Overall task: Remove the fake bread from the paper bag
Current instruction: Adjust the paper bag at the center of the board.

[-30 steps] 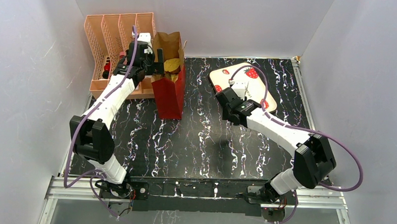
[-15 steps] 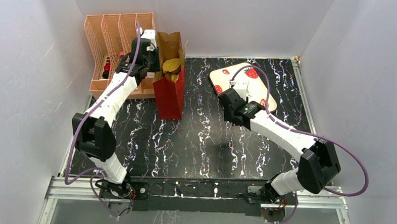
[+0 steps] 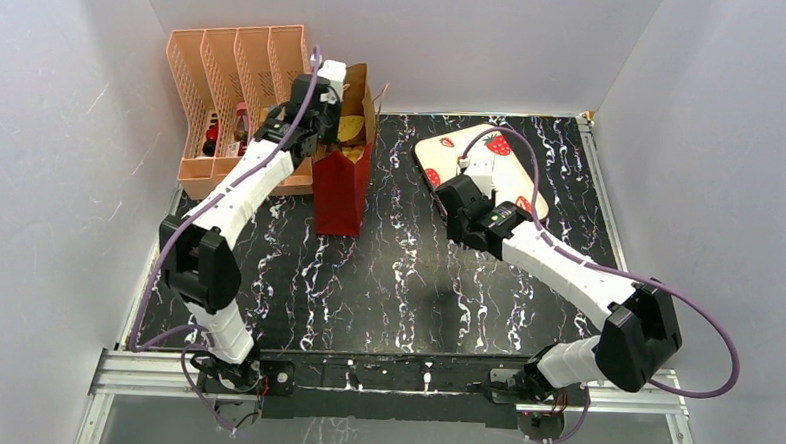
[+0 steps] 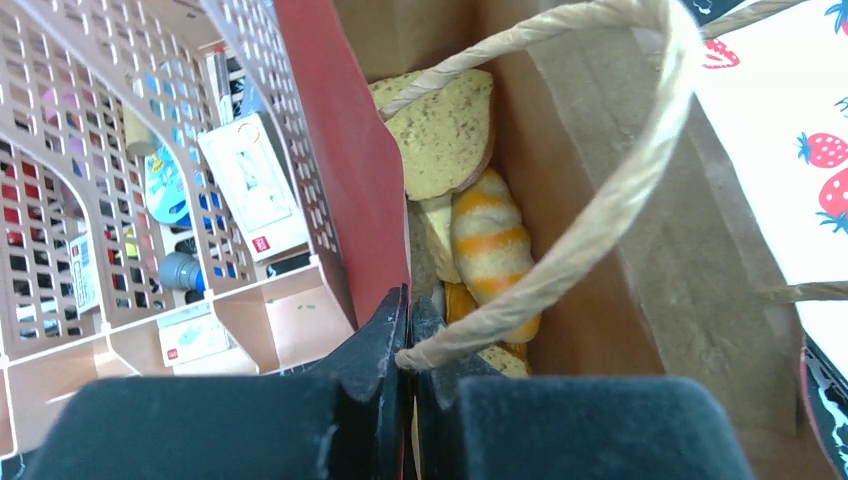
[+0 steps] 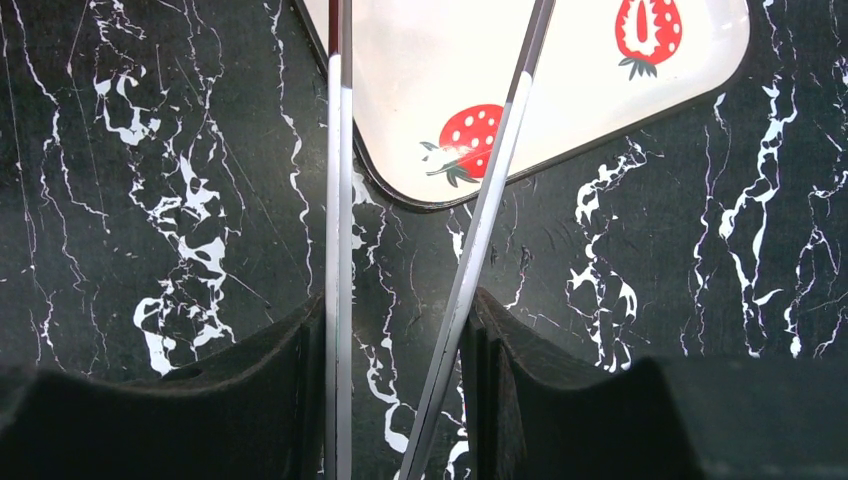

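My left jaws (image 4: 410, 310), gaping a second ago, have clenched on the left rim of the glossy red paper bag (image 3: 340, 190) at the root of its tan cord handle (image 4: 600, 210), far left on the bench. The tan and orange-striped toy bread pieces (image 4: 490, 240) all lie inside; with the mouth pinned, I judge picking can begin. My right jaws (image 5: 395, 305) grasp thin silver metal tongs (image 5: 340, 150) above the white strawberry-printed tray (image 5: 560, 90).

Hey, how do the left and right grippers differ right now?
The left gripper is shut, pinching the rim of the bag; the right gripper holds its jaws apart around metal tongs. The left gripper sits at the bag mouth beside the organiser; the right gripper hangs over the table near the tray. Both have black fingers.
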